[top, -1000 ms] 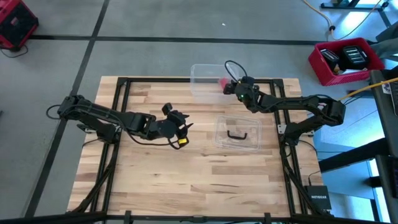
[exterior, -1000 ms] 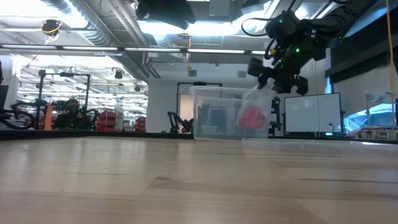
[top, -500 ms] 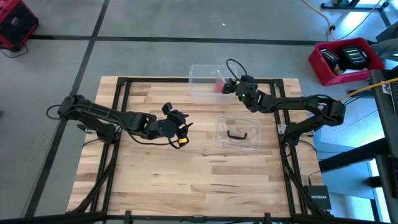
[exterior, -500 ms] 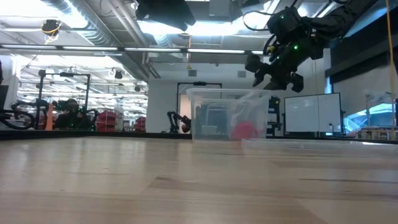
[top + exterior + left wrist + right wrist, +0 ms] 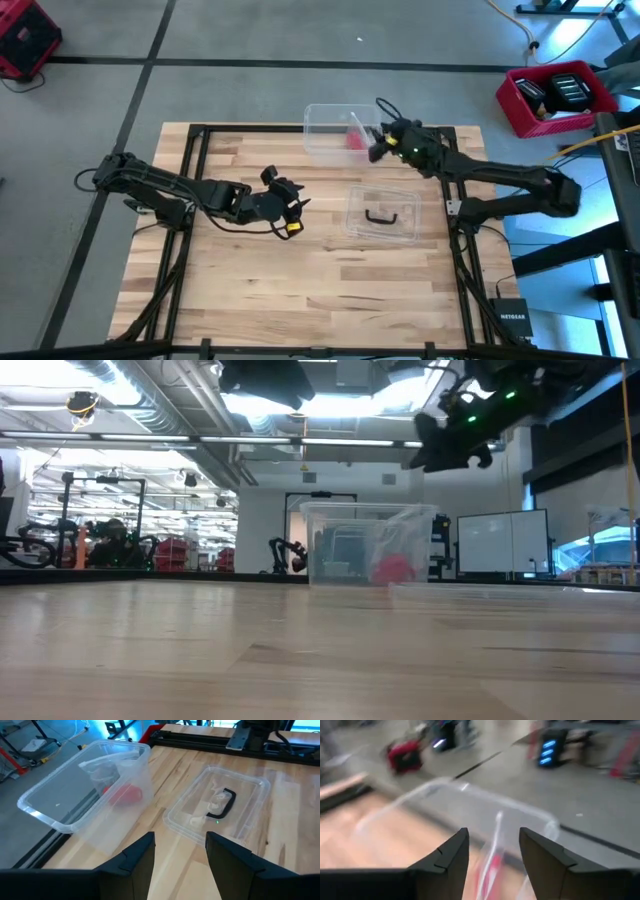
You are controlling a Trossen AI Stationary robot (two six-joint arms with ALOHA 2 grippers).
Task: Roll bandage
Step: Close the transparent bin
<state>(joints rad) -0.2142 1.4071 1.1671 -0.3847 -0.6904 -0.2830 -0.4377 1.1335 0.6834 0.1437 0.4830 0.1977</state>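
The bandage (image 5: 354, 137) is lying inside the clear plastic bin (image 5: 318, 122) at the far edge of the table (image 5: 300, 290), showing as a small red bundle against the bin's floor. A crinkled clear wrapper (image 5: 107, 766) is leaning in the bin just beside it, and in the left wrist view the red bundle (image 5: 125, 795) is sitting partly under that wrapper. From table height the red shape (image 5: 394, 569) is resting low in the bin (image 5: 330, 545), toward its right side.

The right end effector (image 5: 381, 143) is hanging above the bin's right end, well clear of the bandage and holding nothing; its two dark fingers (image 5: 445, 862) are standing apart with an empty gap between them. In the low view it (image 5: 450, 448) is hovering high above the bin's rim.

The left end effector (image 5: 291, 203) is waiting over the middle-left of the table, apart from the bin. Its fingers (image 5: 135, 860) are partly open and are gripping nothing.

A clear lid with a dark handle (image 5: 380, 216) is lying flat on the table near the bin, between the two arms.
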